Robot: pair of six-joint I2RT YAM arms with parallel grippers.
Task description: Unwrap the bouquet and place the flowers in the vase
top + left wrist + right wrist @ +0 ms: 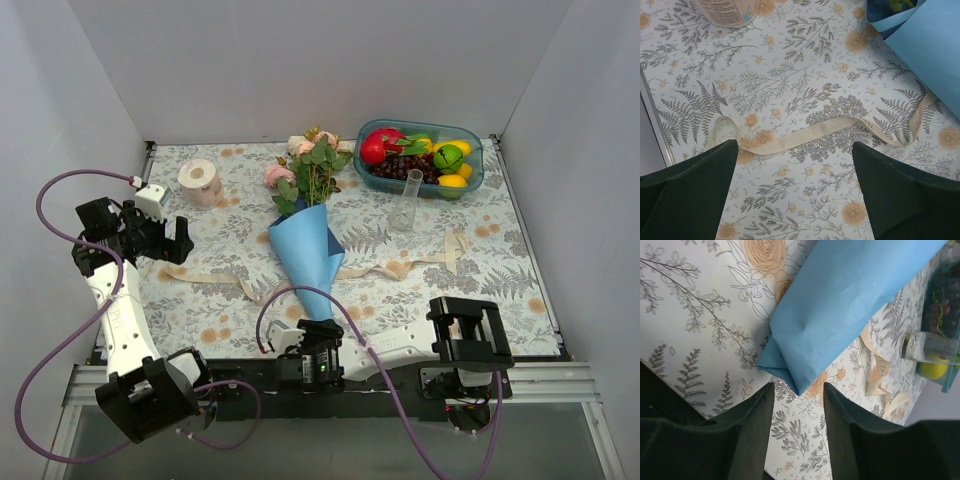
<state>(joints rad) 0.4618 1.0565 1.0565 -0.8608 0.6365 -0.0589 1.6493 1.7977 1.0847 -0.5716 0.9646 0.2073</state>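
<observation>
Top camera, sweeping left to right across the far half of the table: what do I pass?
pinkish roll → bouquet → vase

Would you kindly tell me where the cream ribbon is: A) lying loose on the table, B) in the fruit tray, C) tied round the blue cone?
A: the cream ribbon trails flat across the table on both sides of the blue cone, not knotted round it.

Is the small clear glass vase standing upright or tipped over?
Upright: the small clear glass vase stands on its base, mouth up.
</observation>
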